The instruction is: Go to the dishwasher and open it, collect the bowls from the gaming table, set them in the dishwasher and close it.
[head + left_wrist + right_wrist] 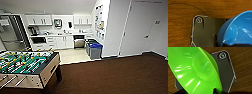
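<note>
**Head view: dishwasher far ahead, a bowl at each wrist**

Head view looks over a brown carpet [112,75] to a small kitchen at the back. The football table [25,65] is close, on the robot's left. The dishwasher [79,41] is far off, straight ahead and a bit left, under the counter beside the white cabinets [61,42]. It is dark and blurry, so I cannot tell if its door is open. Bins, the front one with a blue top [95,50], stand just to its right.

The blue bowl [238,31] shows big and tilted in the left wrist view. The green bowl [195,70] shows big and tilted in the right wrist view. Each looks carried, I think, but the fingers are hidden, so I cannot tell how they sit.
</note>
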{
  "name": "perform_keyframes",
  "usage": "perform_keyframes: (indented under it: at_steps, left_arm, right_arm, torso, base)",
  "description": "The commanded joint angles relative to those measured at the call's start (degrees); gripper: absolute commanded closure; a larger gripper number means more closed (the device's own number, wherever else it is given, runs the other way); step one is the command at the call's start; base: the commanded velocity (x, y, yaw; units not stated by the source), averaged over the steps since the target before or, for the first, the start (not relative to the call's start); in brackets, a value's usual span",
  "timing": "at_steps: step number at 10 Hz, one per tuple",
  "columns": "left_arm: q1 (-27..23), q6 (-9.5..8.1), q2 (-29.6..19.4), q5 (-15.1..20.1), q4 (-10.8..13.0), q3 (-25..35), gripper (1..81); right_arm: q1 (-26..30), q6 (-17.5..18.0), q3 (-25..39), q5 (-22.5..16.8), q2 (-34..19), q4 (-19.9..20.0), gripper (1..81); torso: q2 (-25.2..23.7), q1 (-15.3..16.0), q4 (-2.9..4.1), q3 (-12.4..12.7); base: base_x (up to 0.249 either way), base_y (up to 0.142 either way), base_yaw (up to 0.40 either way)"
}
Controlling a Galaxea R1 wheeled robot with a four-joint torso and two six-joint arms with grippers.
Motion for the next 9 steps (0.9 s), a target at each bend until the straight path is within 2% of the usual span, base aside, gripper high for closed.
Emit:
perform_keyframes:
  at_steps: [1, 9]
  left_arm:
    - [-2.52, 0.03, -0.69, 1.84, 0.56, -0.07, 81.1]
    - [-2.52, 0.03, -0.78, 1.84, 0.56, -0.07, 81.1]
  right_arm:
    - [2.18, -0.39, 0.45, -4.65, 0.05, -0.46, 81.1]
    - [2.26, -0.39, 0.36, -4.73, 0.14, -0.55, 81.1]
  torso:
    - [0.00, 0.00, 0.00, 0.00]
    - [0.00, 0.00, 0.00, 0.00]
  base:
    - [0.175, -0.069, 0.000]
    - [0.176, 0.000, 0.000]
